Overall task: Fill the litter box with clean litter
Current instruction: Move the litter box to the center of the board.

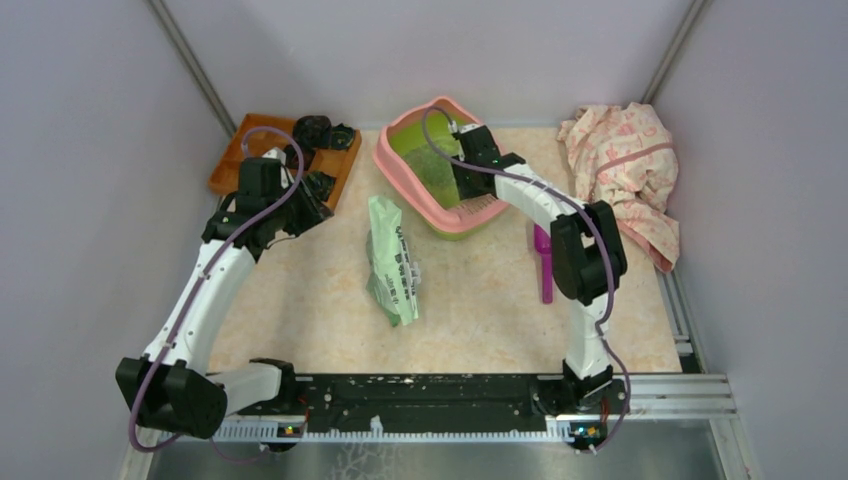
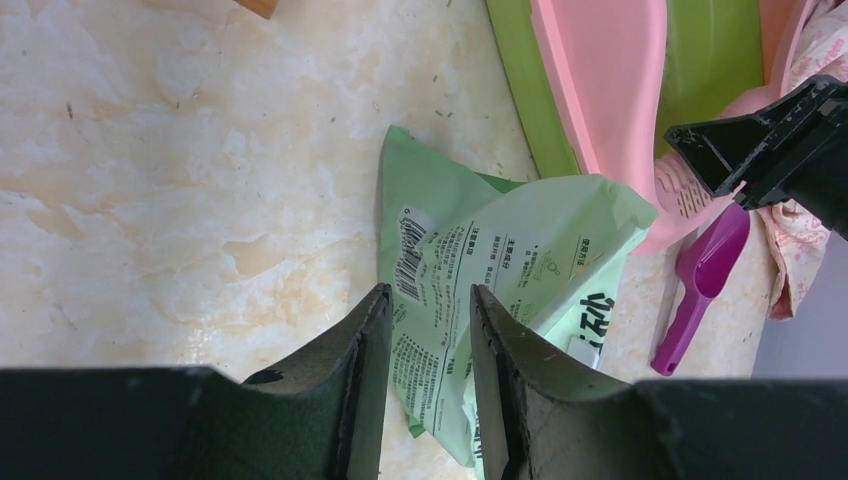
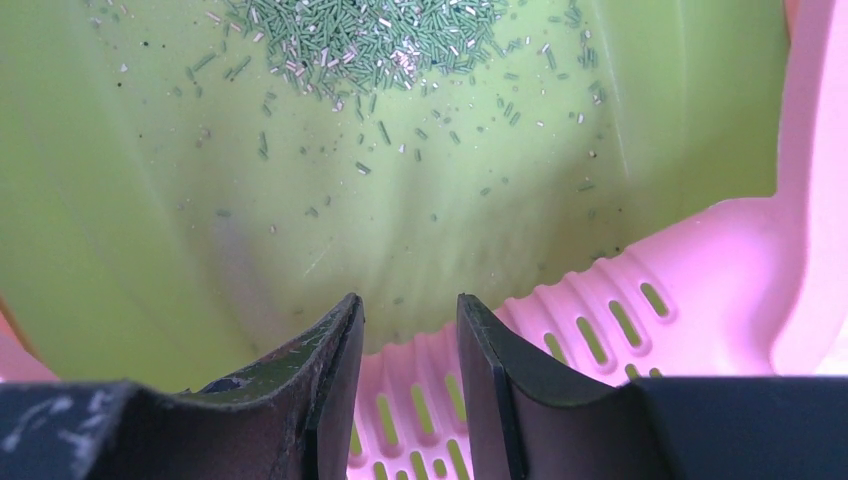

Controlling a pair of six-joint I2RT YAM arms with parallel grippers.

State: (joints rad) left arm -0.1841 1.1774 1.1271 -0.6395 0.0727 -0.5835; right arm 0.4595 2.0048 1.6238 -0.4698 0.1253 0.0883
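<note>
Right gripper (image 3: 408, 330), jaws parted and empty; litter box (image 3: 700, 270) grate directly beneath it. Left gripper (image 2: 428, 320), likewise empty, above the bag (image 2: 520, 240). Pressing down risks tipping the box and scattering the litter (image 3: 370, 35) ahead.

top: high, whole table (image 1: 480, 300) | left: over bag (image 2: 500, 260) | right: close in litter box (image 3: 300, 220)

Litter box (image 1: 398, 172): we saw a lime green basin with a pink rim, upright near the table's (image 1: 480, 300) far edge, angled, with its slotted pink grate at the near-right end.
Litter (image 3: 365, 35): we found thin grey-green pellets in one patch on the basin floor, with strays scattered around.
</note>
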